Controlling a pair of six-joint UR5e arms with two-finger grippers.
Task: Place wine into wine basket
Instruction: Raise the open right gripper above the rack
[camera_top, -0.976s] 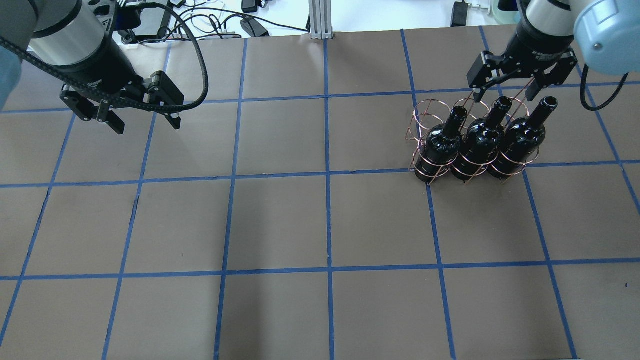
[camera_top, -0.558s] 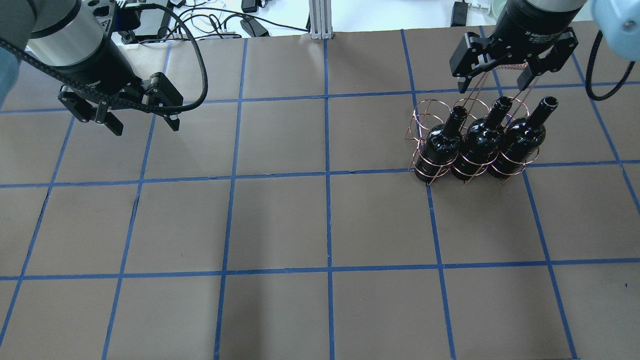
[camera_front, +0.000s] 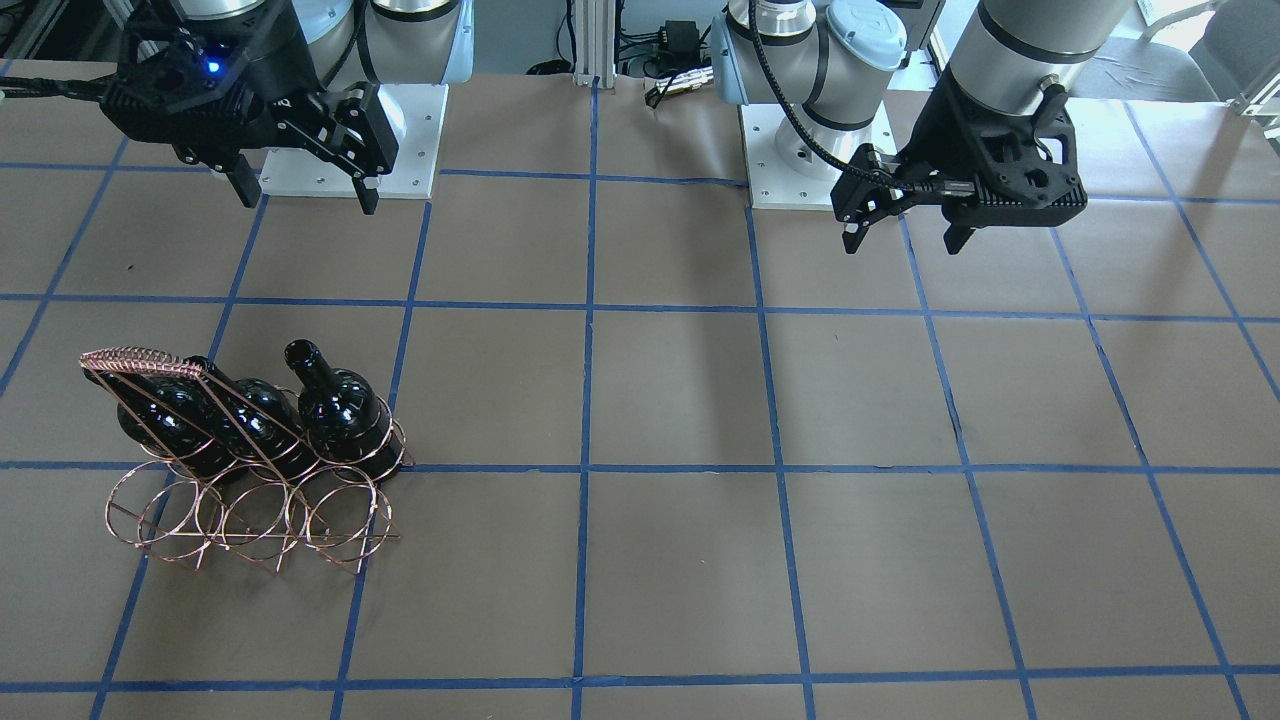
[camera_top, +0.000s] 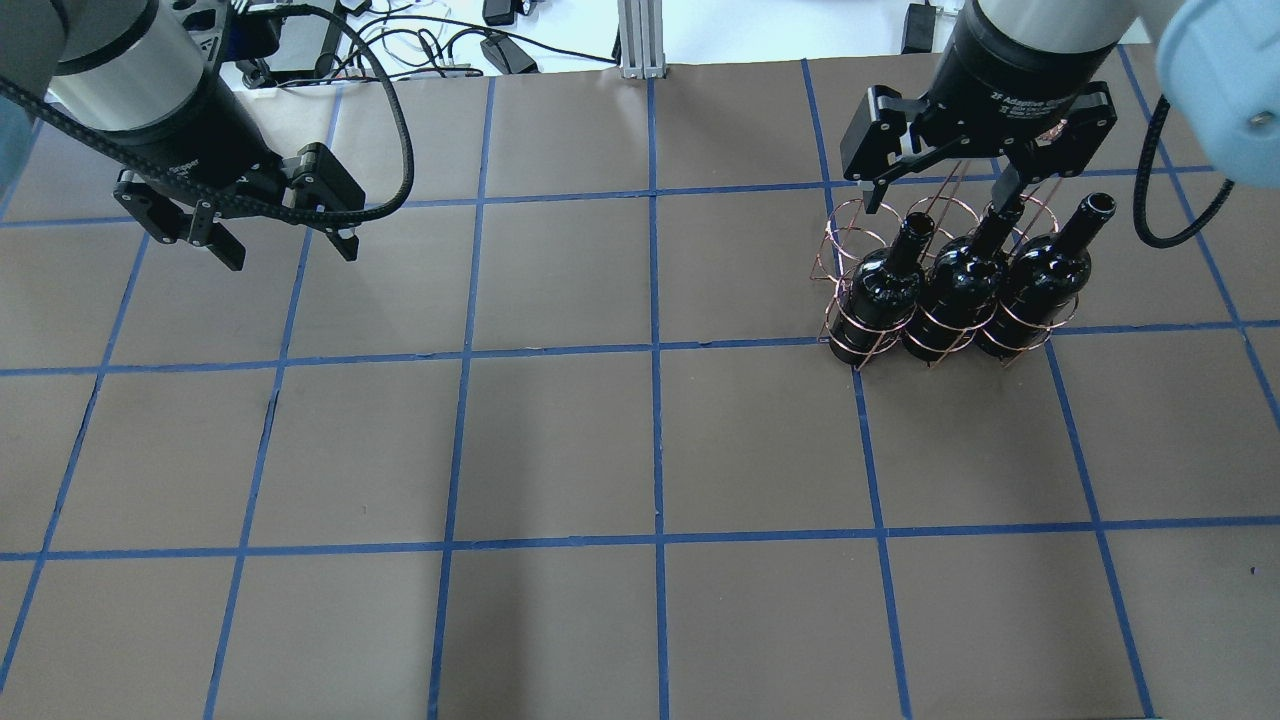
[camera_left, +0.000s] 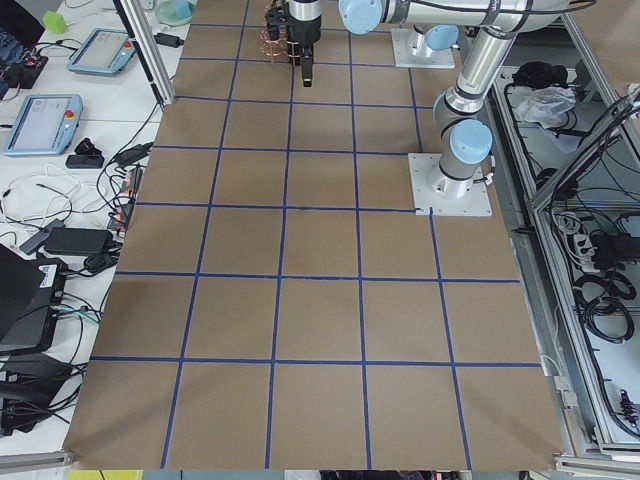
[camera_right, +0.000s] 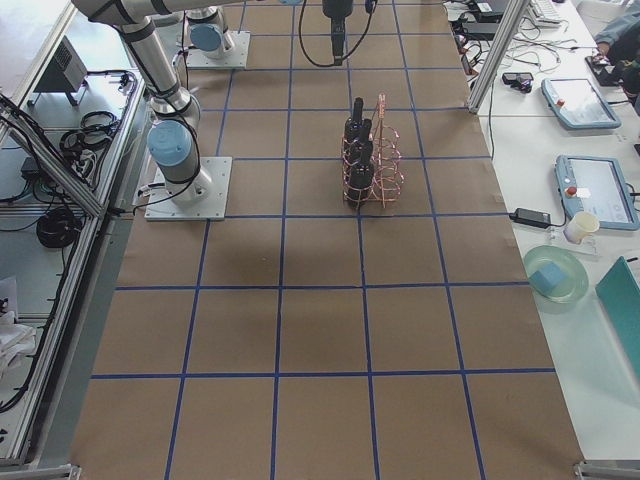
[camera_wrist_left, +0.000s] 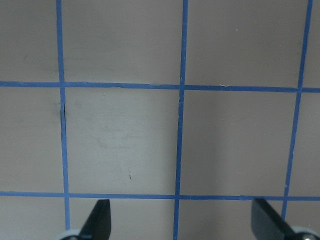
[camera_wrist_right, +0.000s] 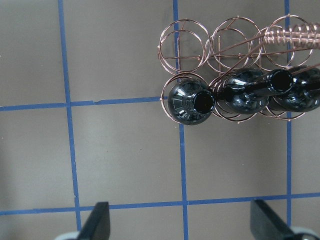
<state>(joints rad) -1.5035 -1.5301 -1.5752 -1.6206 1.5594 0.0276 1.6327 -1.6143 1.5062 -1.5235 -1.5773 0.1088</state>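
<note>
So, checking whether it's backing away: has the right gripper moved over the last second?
Yes. In the overhead view the right gripper has shifted toward the view's left, judged against the wine basket, which has stayed put. Its jaws are open.

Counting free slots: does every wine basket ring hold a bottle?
No, three bottles fill one row of the wine basket; its other row stands empty.
</note>
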